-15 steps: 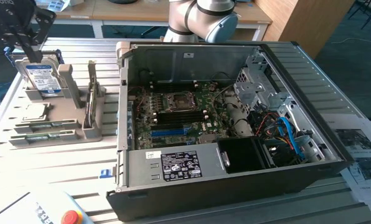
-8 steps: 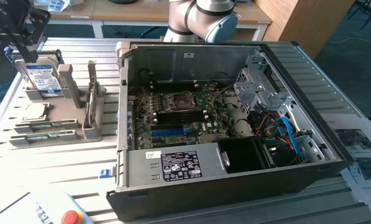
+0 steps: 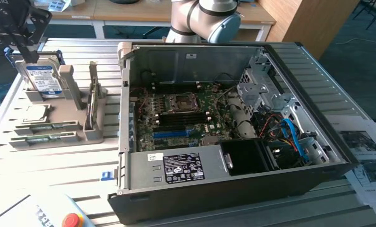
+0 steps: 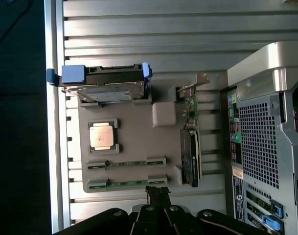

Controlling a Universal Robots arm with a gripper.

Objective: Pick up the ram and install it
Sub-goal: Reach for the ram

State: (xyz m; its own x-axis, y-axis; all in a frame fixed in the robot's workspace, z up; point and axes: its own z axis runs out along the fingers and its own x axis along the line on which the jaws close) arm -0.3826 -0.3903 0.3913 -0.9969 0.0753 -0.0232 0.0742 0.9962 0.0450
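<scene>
Black claw point(image 4: 157, 192), pinched shut, hangs near a thin green ram stick point(image 4: 126, 183) in the grey moulded tray point(image 4: 134, 132).

Clear air lay over the ram sticks point(image 3: 46, 126); an upright card point(image 3: 95, 104) fenced them from the computer case point(image 3: 175, 201), hard drive point(image 3: 42, 78) nearby.
</scene>
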